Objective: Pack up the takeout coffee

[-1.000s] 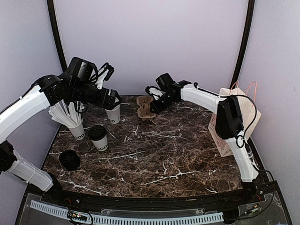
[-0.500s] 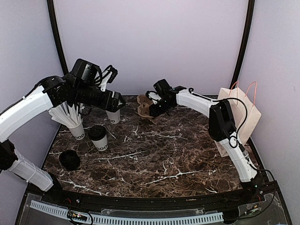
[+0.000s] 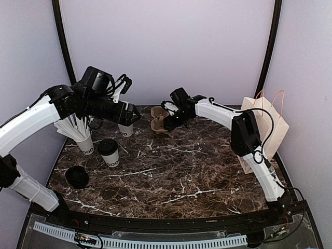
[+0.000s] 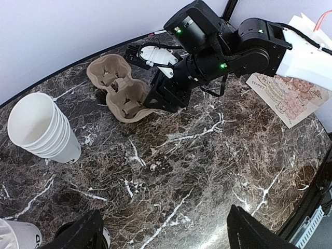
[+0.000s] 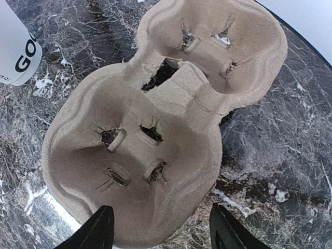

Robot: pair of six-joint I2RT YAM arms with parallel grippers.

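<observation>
While the takeout coffee stands lidded on the tabletop at the left, between the cup of paper-wrapped straws and a loose black lid, the packing has, as far as I can judge, barely begun: the cup is in neither the carrier nor the bag. My right hand reaches to the far middle of the tabletop, its fingers spread wide to either side of the near end of the pulp carrier, not yet closed on it and holding nothing. My left hand hangs wide and empty above the far left, over the stack of nested cups, well apart from the coffee. The paper bag stands upright at the right edge, and nothing shows what, if anything, is inside it. What seems left is nearly everything: taking hold of the carrier, seating the coffee in one of its wells, and getting the load across to the bag. Counted: one lidded coffee, one loose lid, one stack of nested white cups, one cup of straws, one carrier with two wells, both empty, and one bag with orange handles.
</observation>
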